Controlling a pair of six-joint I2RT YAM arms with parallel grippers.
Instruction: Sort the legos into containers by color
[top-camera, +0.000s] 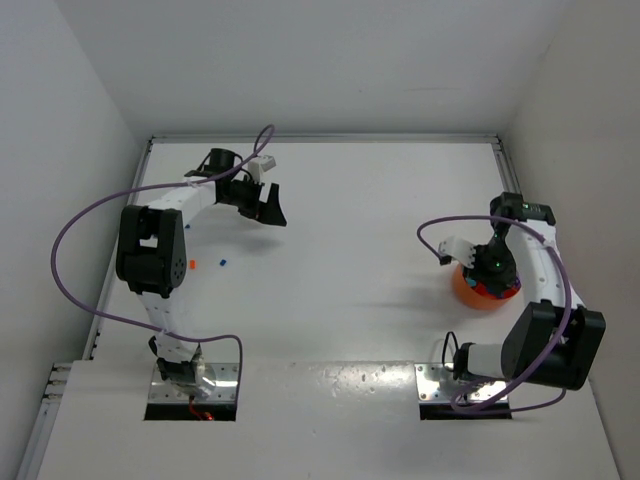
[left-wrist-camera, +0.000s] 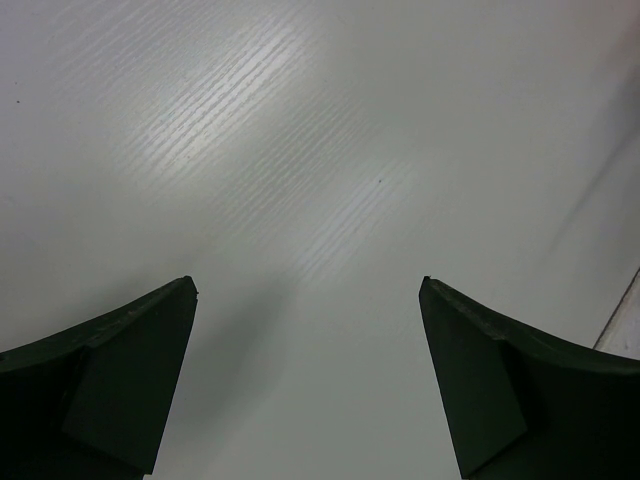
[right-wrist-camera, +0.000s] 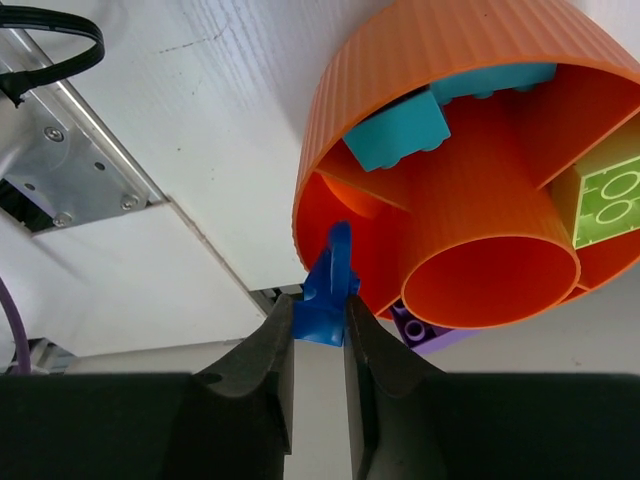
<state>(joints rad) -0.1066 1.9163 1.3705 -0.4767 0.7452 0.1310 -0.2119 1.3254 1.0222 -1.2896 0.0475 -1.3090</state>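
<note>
The round orange bowl (top-camera: 468, 289) with its containers stands at the right of the table. In the right wrist view the bowl (right-wrist-camera: 440, 60) shows teal legos (right-wrist-camera: 400, 135), a yellow-green lego (right-wrist-camera: 610, 195), a purple lego (right-wrist-camera: 424, 326) and an orange piece (right-wrist-camera: 352, 196) in separate compartments. My right gripper (right-wrist-camera: 320, 305) is shut on a blue lego (right-wrist-camera: 328, 285), held at the bowl's rim. From above, the right gripper (top-camera: 492, 266) hangs over the bowl. The left gripper (top-camera: 268, 208) stands open over bare table left of centre, and the left gripper (left-wrist-camera: 308, 285) has nothing between its fingers. An orange lego (top-camera: 193, 265) and a blue lego (top-camera: 222, 263) lie near the left arm.
White walls close in the table at the back and both sides. A metal rail (top-camera: 500, 150) runs along the right back corner. Metal base plates (top-camera: 195, 385) sit at the near edge, and purple cables (top-camera: 70, 225) loop off both arms.
</note>
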